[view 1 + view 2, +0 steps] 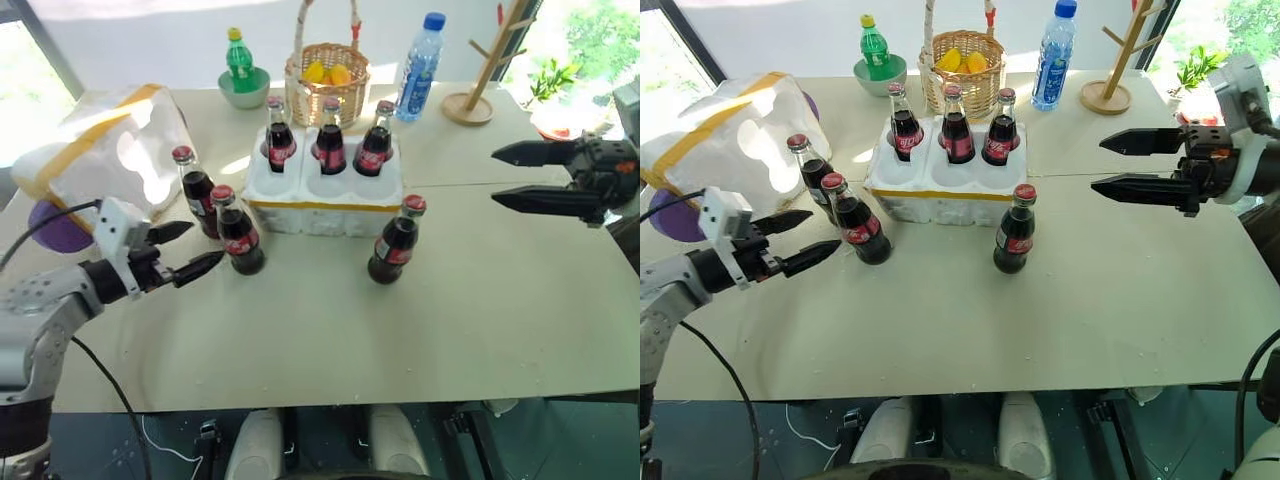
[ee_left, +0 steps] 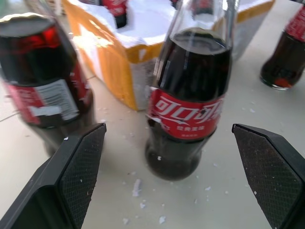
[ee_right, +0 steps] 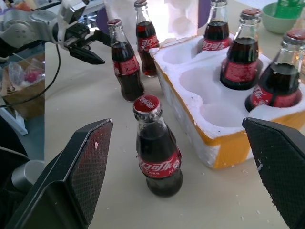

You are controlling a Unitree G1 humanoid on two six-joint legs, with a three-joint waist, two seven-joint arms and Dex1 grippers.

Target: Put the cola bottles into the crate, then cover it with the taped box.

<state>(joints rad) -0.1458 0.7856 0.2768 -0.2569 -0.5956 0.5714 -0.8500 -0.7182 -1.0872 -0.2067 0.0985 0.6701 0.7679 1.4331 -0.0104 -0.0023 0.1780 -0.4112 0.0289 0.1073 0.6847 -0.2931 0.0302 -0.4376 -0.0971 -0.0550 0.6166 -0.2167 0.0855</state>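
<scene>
Cola bottles [image 1: 330, 140]: three sit in the crate [image 1: 325, 190] at upper centre, three on the counter [image 1: 480, 300].
Loading step: spread left gripper [image 1: 185, 250] should close on the nearest bottle [image 1: 238, 232]; right gripper [image 1: 520, 178] hangs spread too.

Bright backlight; blown-out, glaring windows

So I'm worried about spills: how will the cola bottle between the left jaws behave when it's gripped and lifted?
The cola bottle looks like smooth, rigid glass, so it probably won't deform but could slip. It appears nearly full, so likely heavy for its size. Tall on a narrow base, it may tip if the left gripper, jaws open, nudges it off-centre toward the neighbouring bottle.
</scene>
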